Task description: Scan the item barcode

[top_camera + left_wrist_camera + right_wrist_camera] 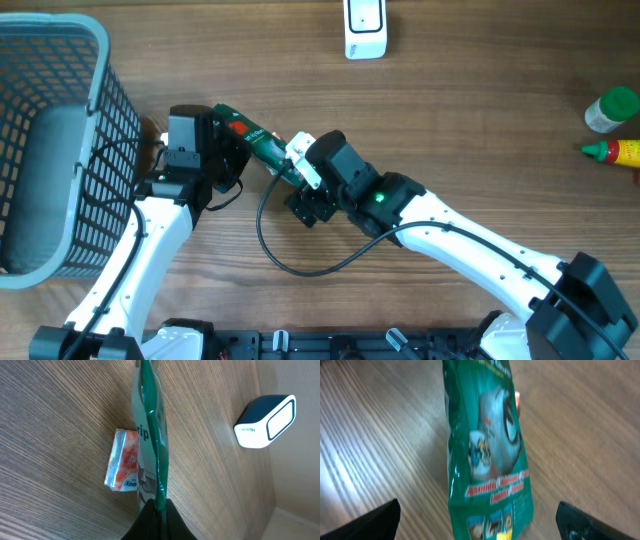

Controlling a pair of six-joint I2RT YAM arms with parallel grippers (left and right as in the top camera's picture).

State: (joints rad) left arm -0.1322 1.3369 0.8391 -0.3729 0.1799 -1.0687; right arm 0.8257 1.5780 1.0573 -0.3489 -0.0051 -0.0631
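A green snack packet (255, 140) hangs above the table between the two arms. My left gripper (225, 135) is shut on its sealed edge; in the left wrist view the black fingertips pinch the packet (150, 435) edge-on at my left gripper (159, 507). My right gripper (292, 162) stands wide open at the packet's other end. In the right wrist view the printed face of the packet (485, 450) fills the gap of my right gripper (480, 520), touching neither finger. A white and dark scanner (365, 28) lies at the far edge, also seen as the scanner (265, 420).
A grey mesh basket (100, 60) stands at the left. A small orange and white sachet (122, 460) lies on the table under the packet. A green-capped bottle (610, 108) and a red and yellow bottle (620, 152) lie at the right edge. A black cable (270, 250) loops near the front.
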